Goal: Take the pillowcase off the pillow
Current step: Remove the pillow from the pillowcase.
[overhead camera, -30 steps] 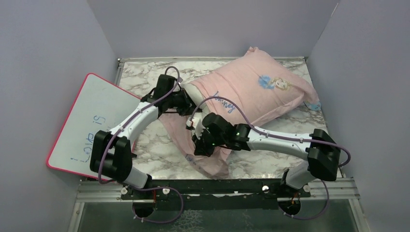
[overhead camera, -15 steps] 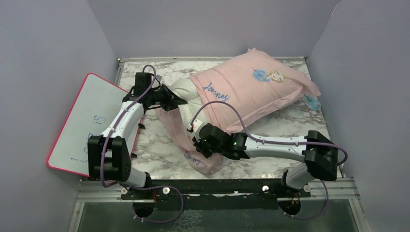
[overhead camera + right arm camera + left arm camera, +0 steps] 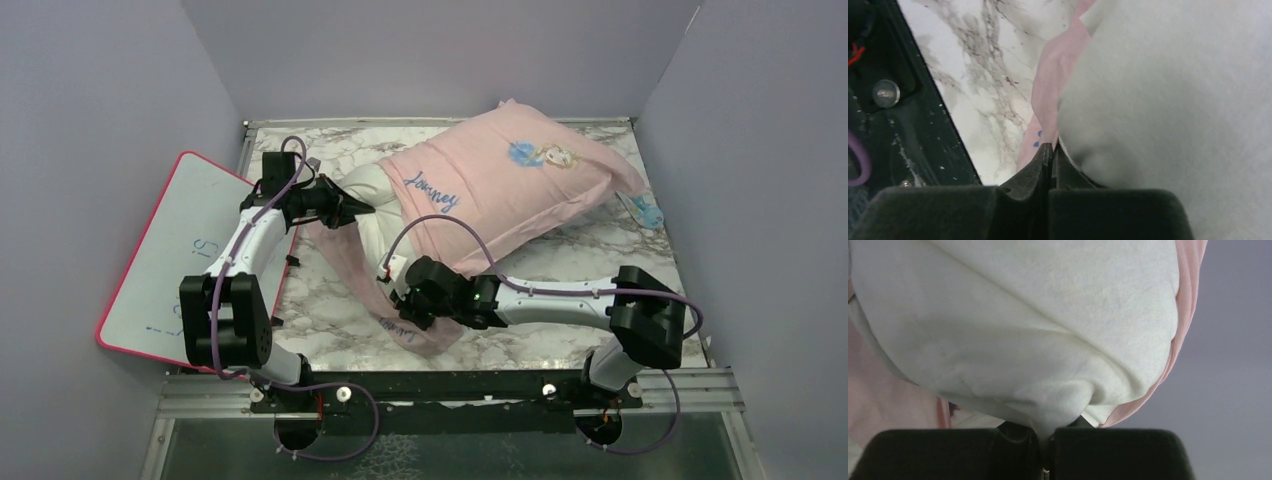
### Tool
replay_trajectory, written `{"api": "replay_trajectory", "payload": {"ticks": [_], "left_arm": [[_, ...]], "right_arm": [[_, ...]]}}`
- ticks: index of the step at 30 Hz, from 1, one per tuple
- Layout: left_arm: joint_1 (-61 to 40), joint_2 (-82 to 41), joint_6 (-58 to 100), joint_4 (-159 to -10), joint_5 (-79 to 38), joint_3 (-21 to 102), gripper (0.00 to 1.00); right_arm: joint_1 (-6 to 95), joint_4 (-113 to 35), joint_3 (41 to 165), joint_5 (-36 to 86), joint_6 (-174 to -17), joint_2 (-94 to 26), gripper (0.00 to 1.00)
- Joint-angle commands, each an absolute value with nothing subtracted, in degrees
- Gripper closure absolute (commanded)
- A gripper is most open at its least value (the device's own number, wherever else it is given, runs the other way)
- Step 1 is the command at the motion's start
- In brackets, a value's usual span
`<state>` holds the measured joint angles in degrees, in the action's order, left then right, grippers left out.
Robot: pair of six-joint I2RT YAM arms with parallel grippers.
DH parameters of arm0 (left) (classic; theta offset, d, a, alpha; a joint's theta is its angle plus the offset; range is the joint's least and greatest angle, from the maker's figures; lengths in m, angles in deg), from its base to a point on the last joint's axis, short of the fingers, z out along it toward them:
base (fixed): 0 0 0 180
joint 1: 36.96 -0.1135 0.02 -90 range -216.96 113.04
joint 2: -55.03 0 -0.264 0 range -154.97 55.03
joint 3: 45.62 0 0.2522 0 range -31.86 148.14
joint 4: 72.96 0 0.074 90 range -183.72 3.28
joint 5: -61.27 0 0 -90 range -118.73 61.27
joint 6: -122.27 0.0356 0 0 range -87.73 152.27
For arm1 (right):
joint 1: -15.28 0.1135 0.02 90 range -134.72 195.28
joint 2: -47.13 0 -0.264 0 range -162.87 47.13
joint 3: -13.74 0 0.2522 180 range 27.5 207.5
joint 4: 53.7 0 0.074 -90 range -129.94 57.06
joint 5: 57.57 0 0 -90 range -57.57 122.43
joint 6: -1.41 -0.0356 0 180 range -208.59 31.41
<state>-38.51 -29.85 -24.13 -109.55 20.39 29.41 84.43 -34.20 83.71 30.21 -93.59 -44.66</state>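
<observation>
The pillowcase (image 3: 500,180) holds most of the pillow (image 3: 370,200) — one end bare.

Matt cloth pillowcase (image 3: 510,190) (pillow (image 3: 1023,325) wrinkled); marbled table (image 3: 330,300).

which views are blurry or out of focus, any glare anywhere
Top external: sharp and evenly lit, no obvious glare on the whiteboard, only soft shadows on the marble table. Left wrist: the pillow fills the frame, slightly soft, bottom edge dark. Right wrist: the marble is fairly crisp, but the pale cloth nearest the lens is blurred.
</observation>
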Motion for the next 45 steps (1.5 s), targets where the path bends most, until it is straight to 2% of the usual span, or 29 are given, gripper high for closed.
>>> {"api": "replay_trajectory", "payload": {"ticks": [1, 4, 9, 13, 15, 18, 20, 25, 29, 30, 33, 34, 38, 39, 40, 43, 45], "left_arm": [[-42.80, -29.85, -25.99, -91.39, 15.38, 36.12, 1.00], [-43.76, -29.73, -26.23, -91.33, 16.31, 35.76, 1.00], [-44.70, -30.09, -23.97, -93.56, 19.03, 38.62, 1.00], [-44.70, -27.54, -19.44, -98.03, 17.45, 35.75, 1.00], [-44.70, -25.82, -16.58, -100.81, 16.11, 31.72, 1.00], [-44.70, -22.48, -15.43, -101.27, 15.32, 25.32, 1.00], [-44.70, -21.14, -15.01, -101.26, 15.43, 22.13, 1.00], [-44.61, -19.28, -14.84, -101.23, 15.98, 19.17, 1.00], [-44.61, -18.52, -14.84, -101.31, 16.46, 18.86, 1.00], [-44.61, -18.31, -14.84, -101.31, 16.60, 18.92, 1.00], [-44.61, -17.72, -14.73, -101.40, 17.04, 18.77, 1.00], [-44.57, -17.55, -13.95, -101.33, 17.47, 18.70, 0.96], [-44.17, -16.69, -11.77, -101.31, 19.06, 17.55, 0.56], [-44.09, -16.30, -11.57, -101.61, 19.19, 16.89, 0.42], [-44.08, -15.93, -11.37, -102.10, 19.11, 16.22, 0.36], [-44.08, -14.54, -10.41, -103.83, 18.61, 14.16, 0.25], [-44.08, -13.05, -9.83, -105.09, 18.24, 12.44, 0.22]], "right_arm": [[87.84, -14.65, 81.47, 30.39, -100.76, -48.99, 0.99], [87.70, -14.41, 82.21, 33.05, -101.22, -50.90, 0.99], [87.62, -9.80, 84.48, 52.31, -111.72, -54.54, 0.99], [87.53, -14.20, 85.38, 51.04, -110.29, -50.09, 0.99], [87.53, -17.21, 85.44, 47.19, -109.01, -44.74, 0.90], [87.53, -20.10, 85.70, 41.88, -107.73, -37.29, 0.60], [87.53, -20.24, 86.43, 40.24, -106.70, -33.25, 0.47], [87.53, -17.48, 88.42, 44.31, -105.62, -24.66, 0.32], [86.90, -10.23, 87.13, 63.49, -114.97, -22.82, 0.14], [86.01, -8.14, 87.04, 64.15, -117.27, -23.08, 0.12], [83.78, -9.08, 85.45, 55.80, -118.77, -23.24, 0.12], [83.68, -11.23, 84.45, 52.28, -118.90, -23.09, 0.12], [82.25, -20.53, 82.16, 41.83, -122.72, -24.94, 0.12], [81.22, -20.53, 83.19, 40.81, -124.91, -26.80, 0.12], [79.88, -20.94, 84.43, 38.66, -125.99, -28.78, 0.13], [77.53, -23.22, 87.16, 33.55, -126.45, -34.93, 0.19], [76.68, -25.67, 87.12, 33.91, -127.04, -37.85, 0.24]]}}
